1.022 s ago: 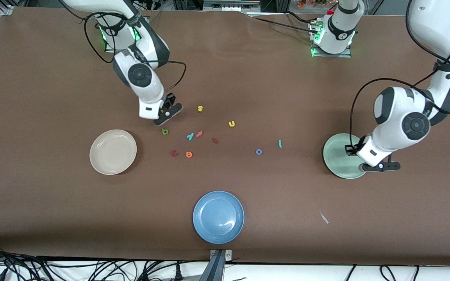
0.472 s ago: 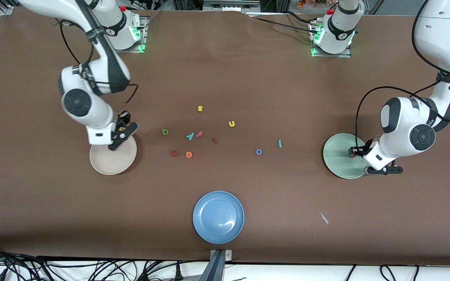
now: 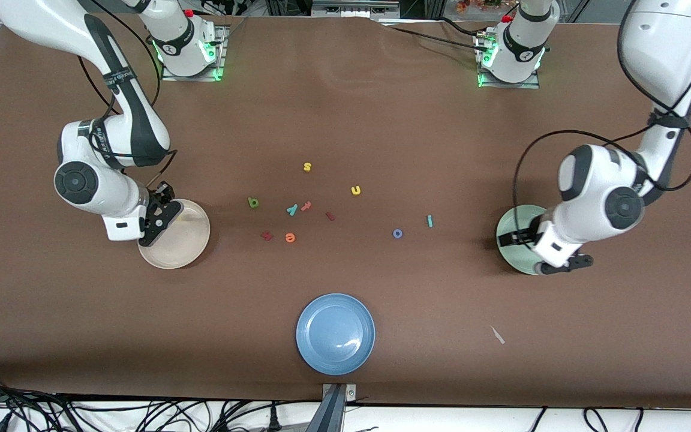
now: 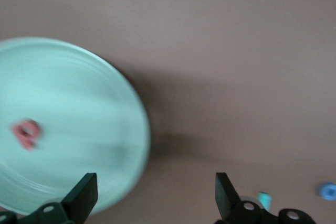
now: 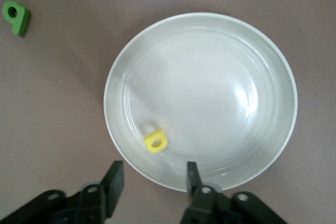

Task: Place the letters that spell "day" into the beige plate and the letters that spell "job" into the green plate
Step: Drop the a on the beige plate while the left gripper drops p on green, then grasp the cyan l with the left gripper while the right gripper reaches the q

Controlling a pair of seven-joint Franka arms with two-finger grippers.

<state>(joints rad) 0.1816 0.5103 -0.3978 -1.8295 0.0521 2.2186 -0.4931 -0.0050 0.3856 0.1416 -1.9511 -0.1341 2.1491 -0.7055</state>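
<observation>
My right gripper point(image 3: 158, 217) point(image 5: 153, 179) hangs open over the beige plate's point(image 3: 185, 251) point(image 5: 252, 51) rim toward the right arm's end. A yellow round-bowled letter point(image 5: 156, 142) lies loose in that plate. My left gripper point(image 3: 540, 252) point(image 4: 154, 198) stands wide open over the edge of the green plate point(image 3: 512, 239) point(image 4: 94, 103), where a salmon-pink letter point(image 4: 26, 133) rests. On the table between the plates lie the dark green letter point(image 3: 253, 202) point(image 5: 17, 17), the teal "y" point(image 3: 291, 209), the blue "o" point(image 3: 397, 233) point(image 4: 328, 191) and the straight teal letter.
Other letters lie mid-table: a yellow "s" point(image 3: 307, 167), a yellow "u" point(image 3: 355, 190), an orange "e" point(image 3: 289, 237) and dark red ones point(image 3: 267, 235). A blue plate point(image 3: 335, 333) sits nearest the front camera. A small white scrap point(image 3: 497, 335) lies beside it toward the left arm's end.
The right arm carried the yellow letter from the letter cluster to the beige plate and opened, dropping it in. The left gripper opened over the green plate, leaving the salmon-pink letter there.
</observation>
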